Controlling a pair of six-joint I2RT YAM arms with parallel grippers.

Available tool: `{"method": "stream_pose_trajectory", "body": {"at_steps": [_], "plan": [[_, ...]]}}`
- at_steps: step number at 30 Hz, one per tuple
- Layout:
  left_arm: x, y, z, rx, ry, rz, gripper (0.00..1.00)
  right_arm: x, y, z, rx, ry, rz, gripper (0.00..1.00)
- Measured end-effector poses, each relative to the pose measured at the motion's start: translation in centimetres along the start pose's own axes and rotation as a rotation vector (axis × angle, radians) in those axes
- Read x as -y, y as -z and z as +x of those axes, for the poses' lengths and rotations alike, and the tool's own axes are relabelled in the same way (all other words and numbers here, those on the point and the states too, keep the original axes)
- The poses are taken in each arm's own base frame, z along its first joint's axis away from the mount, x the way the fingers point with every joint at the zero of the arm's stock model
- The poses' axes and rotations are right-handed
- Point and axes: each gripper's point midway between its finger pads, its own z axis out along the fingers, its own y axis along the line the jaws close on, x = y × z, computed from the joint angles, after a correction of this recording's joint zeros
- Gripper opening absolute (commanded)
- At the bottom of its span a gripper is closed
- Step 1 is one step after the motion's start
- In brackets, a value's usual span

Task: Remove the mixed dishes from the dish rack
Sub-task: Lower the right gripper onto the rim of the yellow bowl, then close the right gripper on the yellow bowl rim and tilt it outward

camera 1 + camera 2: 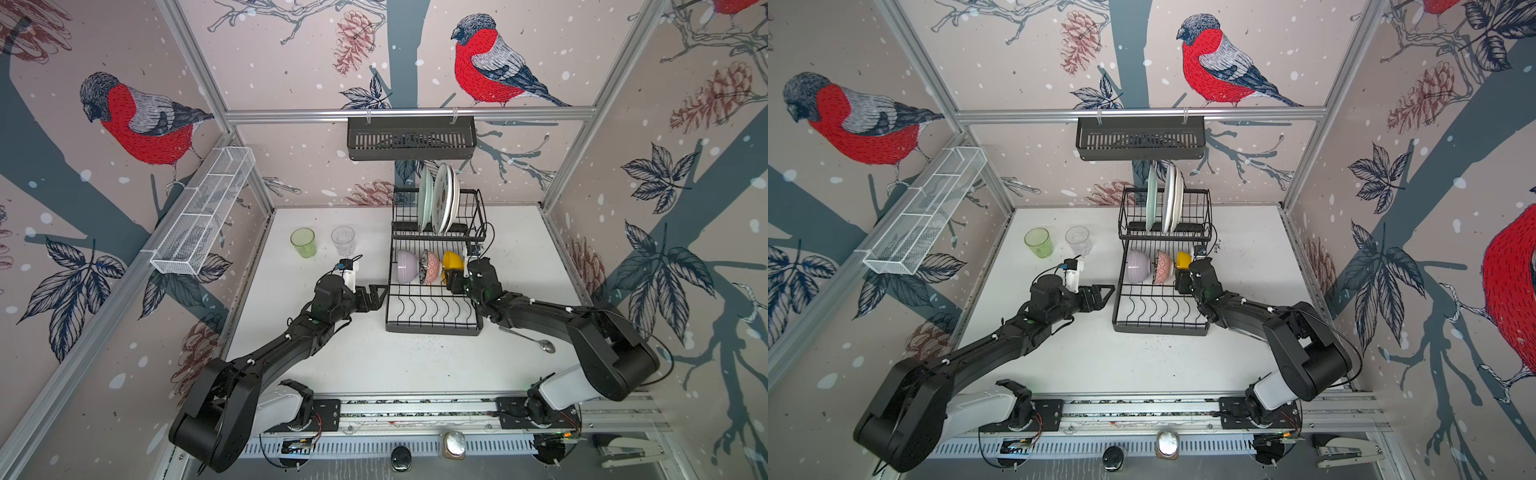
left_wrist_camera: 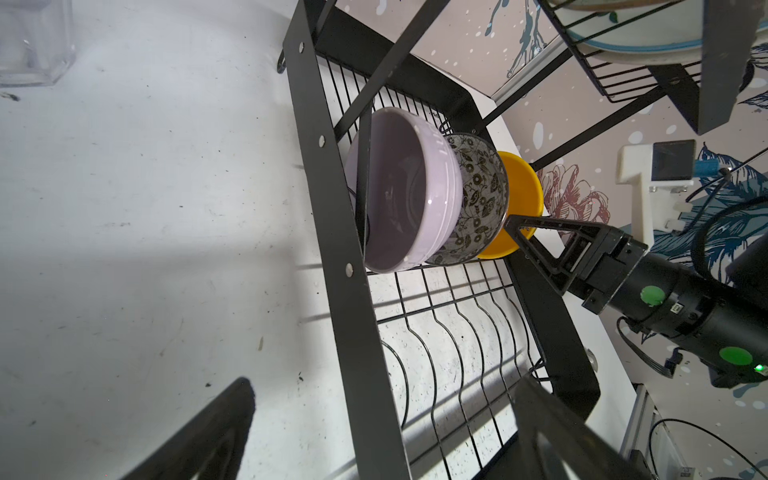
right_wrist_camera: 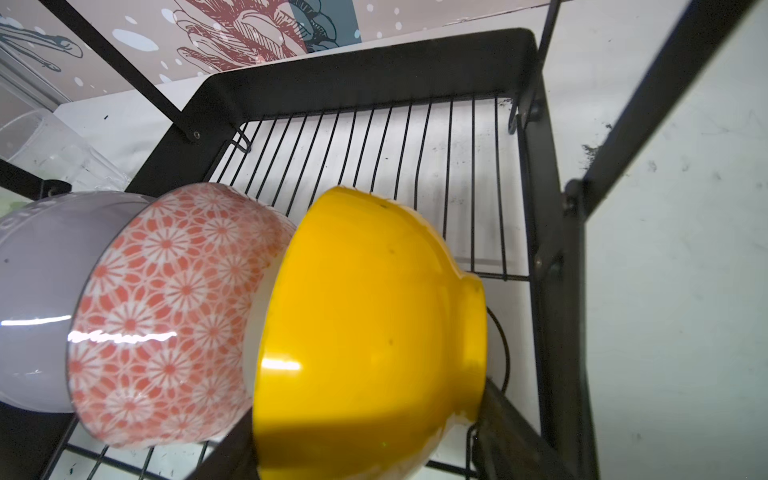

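Observation:
The black wire dish rack [image 1: 434,328] [image 1: 1160,328] stands mid-table. Its raised tier holds a pale green plate [image 1: 424,199], a patterned plate [image 1: 441,195] and a white plate [image 1: 455,199] on edge. Below them lean a lilac bowl [image 1: 407,266] [image 2: 399,195], a pink-patterned bowl [image 1: 430,266] [image 3: 166,316] and a yellow bowl [image 1: 452,262] [image 3: 365,332]. My right gripper [image 1: 451,280] [image 3: 361,415] is shut on the yellow bowl, one finger at its rim and one at its foot. My left gripper [image 1: 376,293] [image 2: 384,386] hangs open by the rack's left side. A green glass [image 1: 303,242] and a clear glass [image 1: 343,240] stand on the table.
A metal spoon [image 1: 536,338] lies on the table under the right arm. A dark slatted shelf basket [image 1: 411,137] hangs on the back rail above the plates. A white mesh trough [image 1: 203,212] runs along the left wall.

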Motion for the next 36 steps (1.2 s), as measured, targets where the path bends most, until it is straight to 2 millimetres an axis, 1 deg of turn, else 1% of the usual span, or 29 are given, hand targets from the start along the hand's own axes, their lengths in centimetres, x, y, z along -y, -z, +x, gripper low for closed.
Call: {"method": "stream_pose_trajectory", "body": {"at_steps": [5, 16, 27, 36], "plan": [[0.2, 0.1, -0.1, 0.003, -0.004, 0.005, 0.97, 0.2, 0.2, -0.2, 0.007, 0.001, 0.009, 0.66], [0.2, 0.0, 0.0, 0.000, -0.004, 0.005, 0.97, 0.8, 1.5, -0.1, 0.020, 0.008, 0.038, 0.66], [-0.1, -0.4, 0.7, -0.024, 0.001, -0.002, 0.97, 1.3, 2.2, -0.1, 0.045, 0.039, 0.072, 0.65], [0.0, -0.5, 0.8, -0.027, 0.000, 0.000, 0.97, 1.2, 2.2, 0.0, 0.068, 0.050, 0.072, 0.65]]}}
